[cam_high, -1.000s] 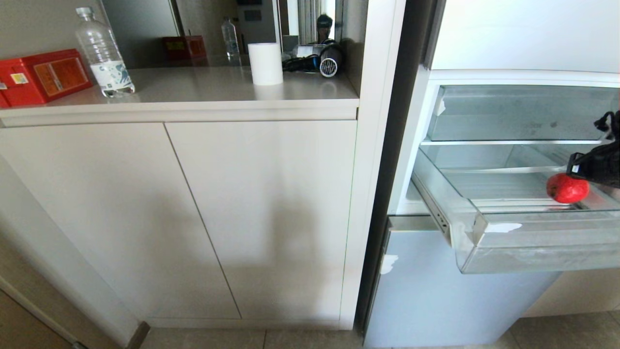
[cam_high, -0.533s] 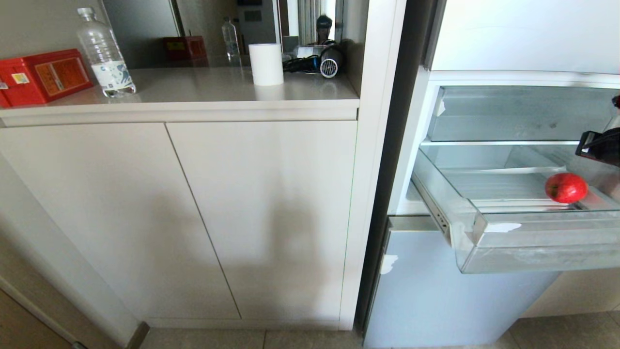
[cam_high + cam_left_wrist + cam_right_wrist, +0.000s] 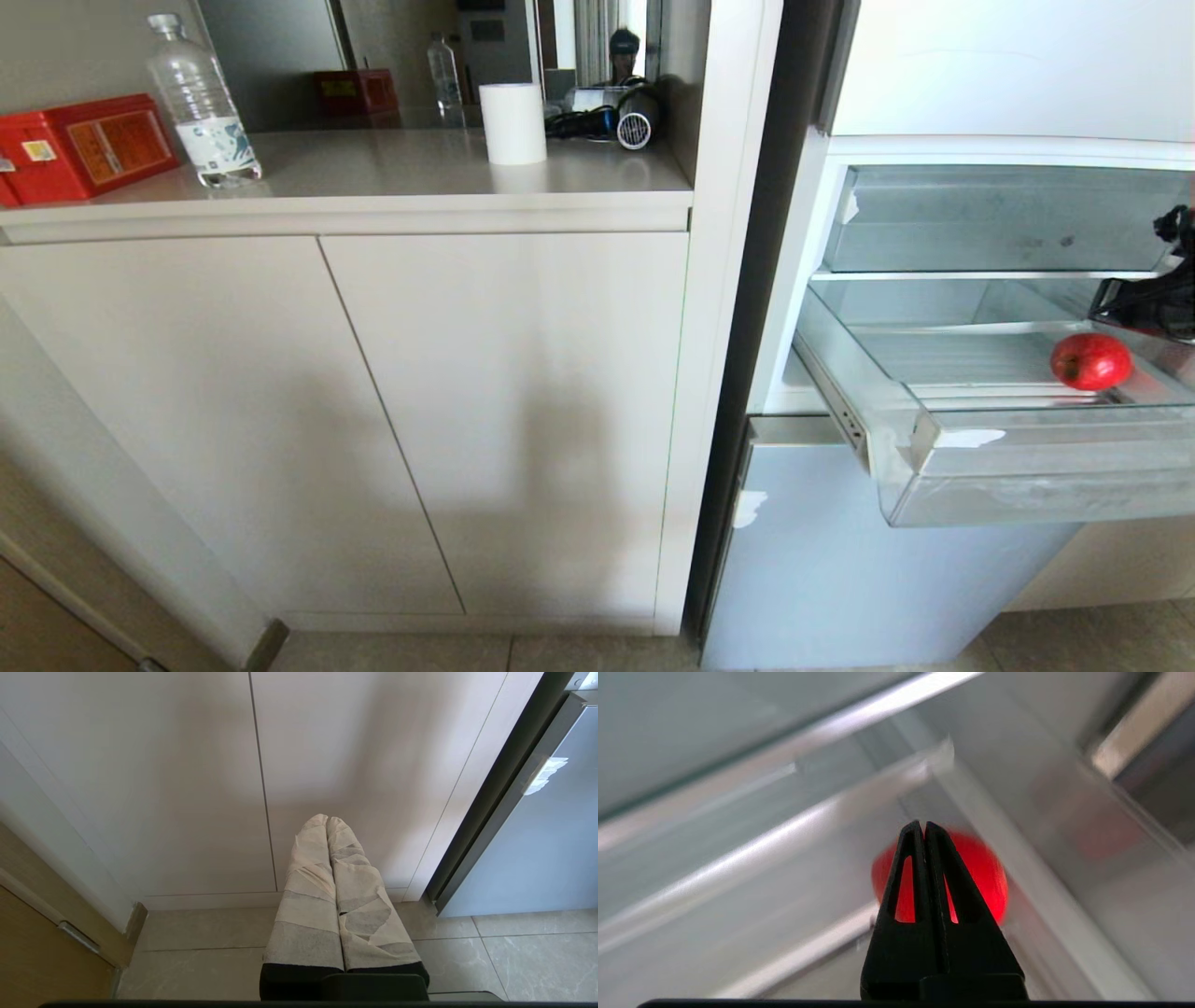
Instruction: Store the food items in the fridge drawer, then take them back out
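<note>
Resting in the pulled-out fridge drawer (image 3: 971, 467), right side of the head frame: one red apple (image 3: 1090, 361), the only food item visible.

Task progress, as judged: the storing half appears done for this item, since the apple sits loose on the ribbed drawer floor with nothing gripping it. The drawer is not pushed in; whether closing it counts as part of the job cannot be told. The taking-out half is not yet done, the apple being inside the drawer.

Right end effector (image 3: 1100, 308): at the far right edge of the head frame, just above and slightly to the right of the apple, not touching it so far as the head view shows. In the right wrist view its black fingertips (image 3: 911, 833) are pressed together, empty, with the apple (image 3: 985, 868) directly behind them, near the drawer's side wall. Retrieval would likely require spreading the fingers first.

Left end effector (image 3: 328, 820): tape-wrapped fingers together, empty, parked low, pointing at the cabinet doors (image 3: 187, 765) and floor tiles (image 3: 514, 961). Out of the head frame.

Other entries: clear-fronted bin (image 3: 999, 219) above the drawer, nothing visible in it; white tape scrap (image 3: 971, 437) at the drawer's front corner.
</note>
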You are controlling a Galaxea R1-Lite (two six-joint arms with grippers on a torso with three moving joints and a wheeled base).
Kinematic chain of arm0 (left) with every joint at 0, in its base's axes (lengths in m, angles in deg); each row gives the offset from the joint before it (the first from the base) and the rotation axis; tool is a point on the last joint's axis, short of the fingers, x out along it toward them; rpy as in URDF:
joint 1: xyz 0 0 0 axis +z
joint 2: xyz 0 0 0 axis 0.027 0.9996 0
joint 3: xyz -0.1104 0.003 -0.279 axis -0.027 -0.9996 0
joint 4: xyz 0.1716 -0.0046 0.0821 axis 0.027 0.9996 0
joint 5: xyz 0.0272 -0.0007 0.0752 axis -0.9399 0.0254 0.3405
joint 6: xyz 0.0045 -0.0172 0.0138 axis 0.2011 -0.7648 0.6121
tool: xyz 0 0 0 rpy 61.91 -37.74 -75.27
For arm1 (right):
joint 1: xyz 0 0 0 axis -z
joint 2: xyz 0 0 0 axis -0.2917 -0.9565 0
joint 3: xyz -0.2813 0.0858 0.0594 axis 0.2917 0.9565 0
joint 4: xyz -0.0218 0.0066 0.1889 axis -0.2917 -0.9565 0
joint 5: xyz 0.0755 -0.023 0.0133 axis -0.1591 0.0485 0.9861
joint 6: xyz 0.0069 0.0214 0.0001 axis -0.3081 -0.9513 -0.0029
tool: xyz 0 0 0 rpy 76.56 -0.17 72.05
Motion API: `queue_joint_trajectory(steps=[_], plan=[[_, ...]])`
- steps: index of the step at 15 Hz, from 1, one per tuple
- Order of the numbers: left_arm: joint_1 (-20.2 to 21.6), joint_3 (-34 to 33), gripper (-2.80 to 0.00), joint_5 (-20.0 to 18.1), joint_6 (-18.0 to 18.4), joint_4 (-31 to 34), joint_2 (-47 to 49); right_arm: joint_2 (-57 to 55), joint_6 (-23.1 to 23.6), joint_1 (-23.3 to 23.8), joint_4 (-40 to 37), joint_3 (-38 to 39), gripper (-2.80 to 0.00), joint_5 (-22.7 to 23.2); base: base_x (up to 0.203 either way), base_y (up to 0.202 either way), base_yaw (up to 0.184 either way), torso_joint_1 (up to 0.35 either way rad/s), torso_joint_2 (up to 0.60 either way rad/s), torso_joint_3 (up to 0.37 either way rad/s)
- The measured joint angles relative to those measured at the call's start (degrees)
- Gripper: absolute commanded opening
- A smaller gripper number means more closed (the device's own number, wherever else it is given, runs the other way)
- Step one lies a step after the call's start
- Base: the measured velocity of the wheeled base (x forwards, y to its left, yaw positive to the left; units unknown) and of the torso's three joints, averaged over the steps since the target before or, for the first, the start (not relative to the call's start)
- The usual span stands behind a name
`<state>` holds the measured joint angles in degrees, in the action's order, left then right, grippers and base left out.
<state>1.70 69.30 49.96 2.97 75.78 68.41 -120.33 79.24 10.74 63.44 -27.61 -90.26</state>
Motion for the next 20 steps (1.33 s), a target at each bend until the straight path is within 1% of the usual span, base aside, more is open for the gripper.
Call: queue_joint_trajectory(steps=[1, 4, 8, 10, 11, 13, 15, 16, 20], plan=[[0.0, 0.0, -2.80, 0.0, 0.0, 0.0, 0.0, -1.0, 0.1, 0.0, 1.9, 0.0, -2.80, -0.1, 0.000, 0.000, 0.000, 0.000, 0.00, 0.000], [0.0, 0.0, -2.80, 0.0, 0.0, 0.0, 0.0, -3.2, 0.2, 0.0, 1.6, 0.0, -2.80, -0.9, 0.000, 0.000, 0.000, 0.000, 0.00, 0.000], [0.0, 0.0, -2.80, 0.0, 0.0, 0.0, 0.0, -2.8, 0.0, 0.0, -4.7, 0.0, -2.80, -1.1, 0.000, 0.000, 0.000, 0.000, 0.00, 0.000], [0.0, 0.0, -2.80, 0.0, 0.0, 0.0, 0.0, -0.3, -0.4, 0.0, -10.6, 0.3, -2.80, -0.5, 0.000, 0.000, 0.000, 0.000, 0.00, 0.000], [0.0, 0.0, -2.80, 0.0, 0.0, 0.0, 0.0, 1.7, -0.7, 0.1, -14.1, 0.7, -2.80, 0.8, 0.000, 0.000, 0.000, 0.000, 0.00, 0.000], [0.0, 0.0, -2.80, 0.0, 0.0, 0.0, 0.0, 6.1, -1.9, 0.1, -19.9, 1.4, -2.80, 5.1, 0.000, 0.000, 0.000, 0.000, 0.00, 0.000], [0.0, 0.0, -2.80, 0.0, 0.0, 0.0, 0.0, 9.9, -3.9, 0.5, -22.7, 1.5, -2.80, 12.1, 0.000, 0.000, 0.000, 0.000, 0.00, 0.000], [0.0, 0.0, -2.80, 0.0, 0.0, 0.0, 0.0, 10.5, -4.0, 0.7, -22.7, 1.4, -2.80, 13.3, 0.000, 0.000, 0.000, 0.000, 0.00, 0.000], [0.0, 0.0, -2.80, 0.0, 0.0, 0.0, 0.0, 10.0, -3.7, 0.7, -22.6, 1.0, -2.80, 13.4, 0.000, 0.000, 0.000, 0.000, 0.00, 0.000]])
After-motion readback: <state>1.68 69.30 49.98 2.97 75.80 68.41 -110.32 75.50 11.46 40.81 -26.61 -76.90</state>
